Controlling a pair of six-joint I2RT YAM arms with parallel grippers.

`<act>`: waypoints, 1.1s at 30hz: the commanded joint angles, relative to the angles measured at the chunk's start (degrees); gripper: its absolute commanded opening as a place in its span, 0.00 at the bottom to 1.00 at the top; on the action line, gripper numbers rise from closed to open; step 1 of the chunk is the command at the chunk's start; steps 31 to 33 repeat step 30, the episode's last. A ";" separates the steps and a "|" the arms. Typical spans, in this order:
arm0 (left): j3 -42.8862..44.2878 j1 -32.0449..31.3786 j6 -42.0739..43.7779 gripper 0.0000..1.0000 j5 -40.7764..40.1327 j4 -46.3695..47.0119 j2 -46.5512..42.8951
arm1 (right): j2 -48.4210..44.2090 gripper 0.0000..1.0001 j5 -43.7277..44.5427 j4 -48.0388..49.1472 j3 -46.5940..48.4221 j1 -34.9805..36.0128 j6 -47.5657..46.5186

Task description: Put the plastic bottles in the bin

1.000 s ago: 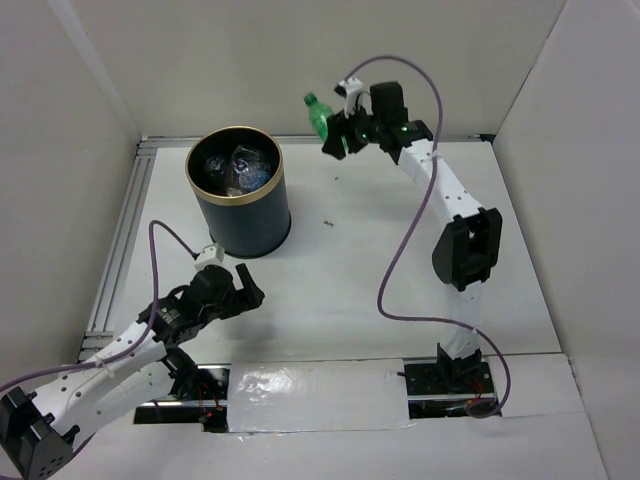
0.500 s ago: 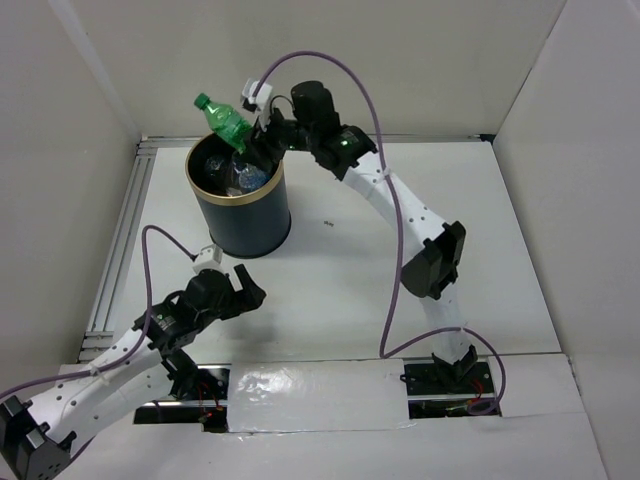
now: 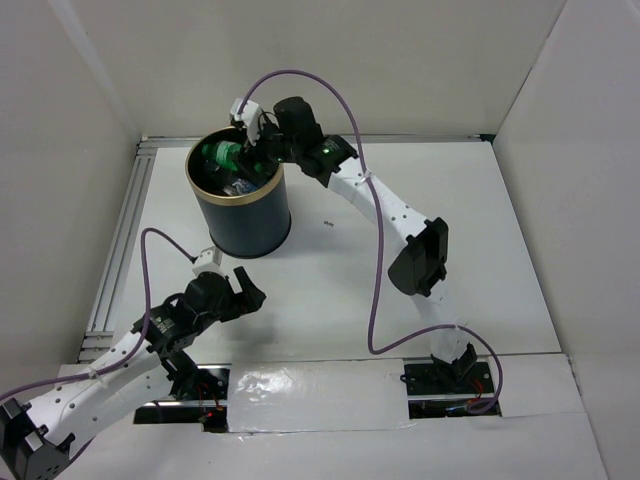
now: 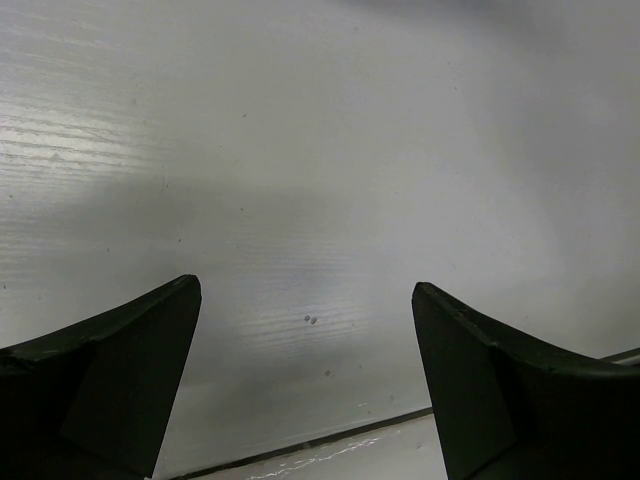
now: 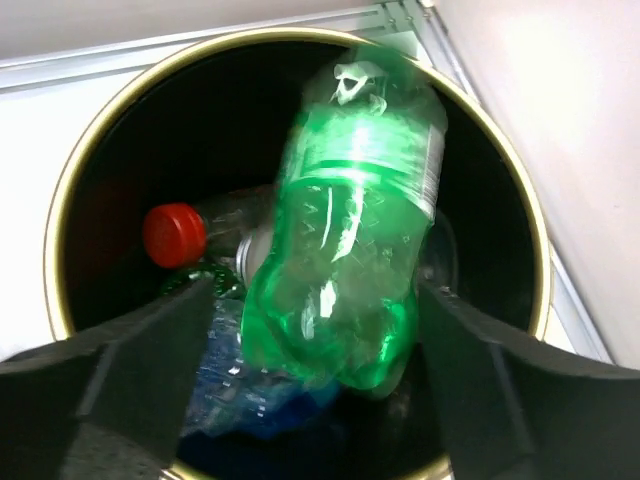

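The dark bin with a gold rim stands at the back left of the table. My right gripper hangs over its mouth with the jaws spread wide. In the right wrist view a green bottle is blurred between the open fingers, over the bin's opening; in the top view it lies inside the rim. Inside the bin are a clear bottle with a red cap and other crushed bottles. My left gripper is open and empty, low over the table in front of the bin.
White walls enclose the table on three sides. A metal rail runs along the left edge beside the bin. The right arm stretches across the back of the table, its purple cable looping down the middle.
The right arm swung left with the green bottle from the back middle to above the bin, then opened; the bottle dropped into the bin's mouth. The left arm barely moved.
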 commanded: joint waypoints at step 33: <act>11.42 -10.40 19.32 1.00 2.85 20.38 15.56 | -65.30 0.99 33.14 9.60 -82.20 -31.00 14.50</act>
